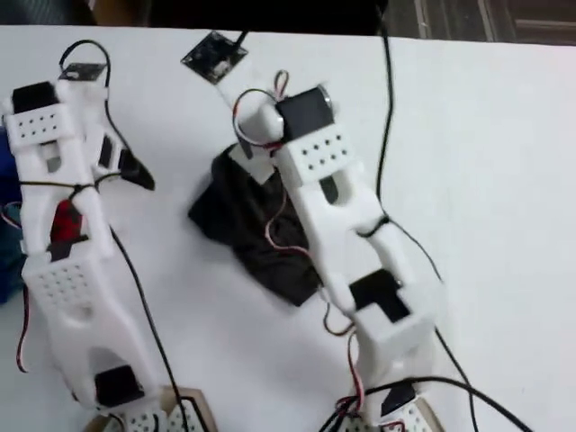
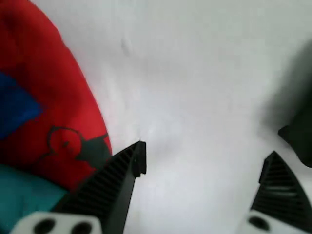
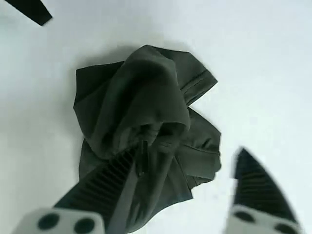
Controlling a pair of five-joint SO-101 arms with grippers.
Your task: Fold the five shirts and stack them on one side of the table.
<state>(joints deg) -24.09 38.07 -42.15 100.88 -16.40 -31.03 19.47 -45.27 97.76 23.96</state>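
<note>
A crumpled black shirt (image 1: pixel 247 229) lies in the middle of the white table, seen as a dark bunched heap (image 3: pixel 146 112) in the right wrist view. My right gripper (image 3: pixel 190 168) is open just above it, one finger (image 3: pixel 124 180) over the cloth and the other over bare table. In the high view it (image 1: pixel 245 148) sits at the shirt's far edge. My left gripper (image 2: pixel 204 165) is open over bare table beside a red shirt (image 2: pixel 44 97) with blue and teal cloth by it. These shirts (image 1: pixel 9 166) lie at the table's left edge by the left gripper (image 1: pixel 130 168).
The small black board near the table's far edge (image 1: pixel 450 38) is the right arm's wrist camera. Cables (image 1: pixel 387 108) run across the table to the arms. The right half of the table (image 1: pixel 504 180) is bare white surface. Wooden arm bases (image 1: pixel 193 409) stand at the near edge.
</note>
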